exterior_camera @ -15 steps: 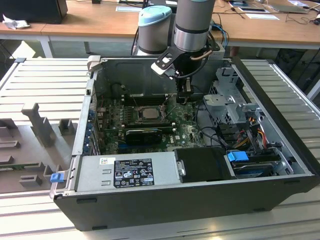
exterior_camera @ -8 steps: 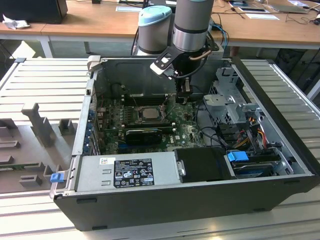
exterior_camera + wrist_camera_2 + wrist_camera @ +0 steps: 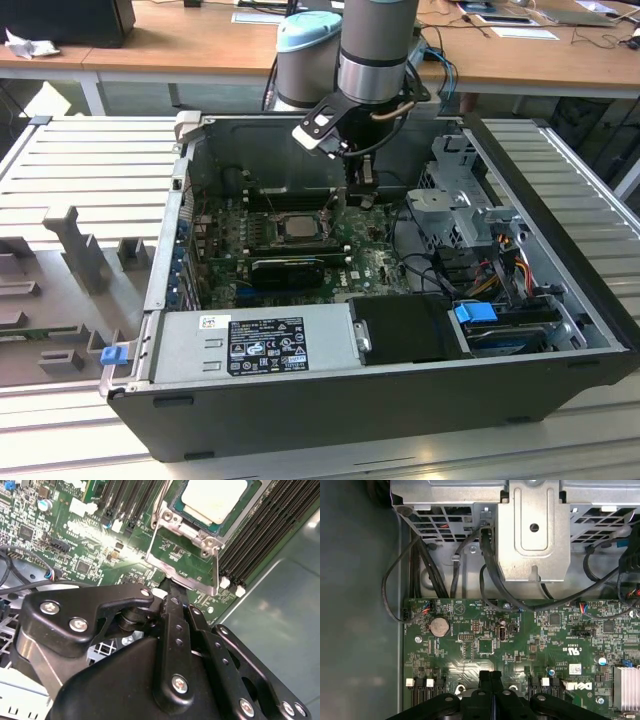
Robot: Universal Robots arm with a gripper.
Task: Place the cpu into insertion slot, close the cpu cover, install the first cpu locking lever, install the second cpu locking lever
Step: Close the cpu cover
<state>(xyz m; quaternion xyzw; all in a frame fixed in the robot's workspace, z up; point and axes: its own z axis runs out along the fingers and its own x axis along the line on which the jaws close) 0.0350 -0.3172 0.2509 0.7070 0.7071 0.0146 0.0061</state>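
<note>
The cpu [image 3: 215, 499] lies flat in the insertion slot [image 3: 173, 501], its silver-grey top up; in the exterior view the cpu [image 3: 297, 226] sits mid-board. The cpu cover [image 3: 216, 572], a silvery frame with a square window, stands tilted up from the slot with green board showing through it. My gripper [image 3: 171, 586] is shut, its black fingertips touching the cover's free edge. In the first wrist view my gripper [image 3: 490, 674] has both fingers pressed together above the board. In the exterior view my gripper [image 3: 358, 192] hangs just to the right of the slot. A thin wire lever [image 3: 158, 507] runs beside the slot.
Black memory slots [image 3: 260, 535] flank the socket. A metal drive cage [image 3: 534, 530] with black cables [image 3: 395, 585] lies past the board's edge. A long black expansion card [image 3: 285, 268] and the power supply [image 3: 255, 340] sit nearer the case's front wall.
</note>
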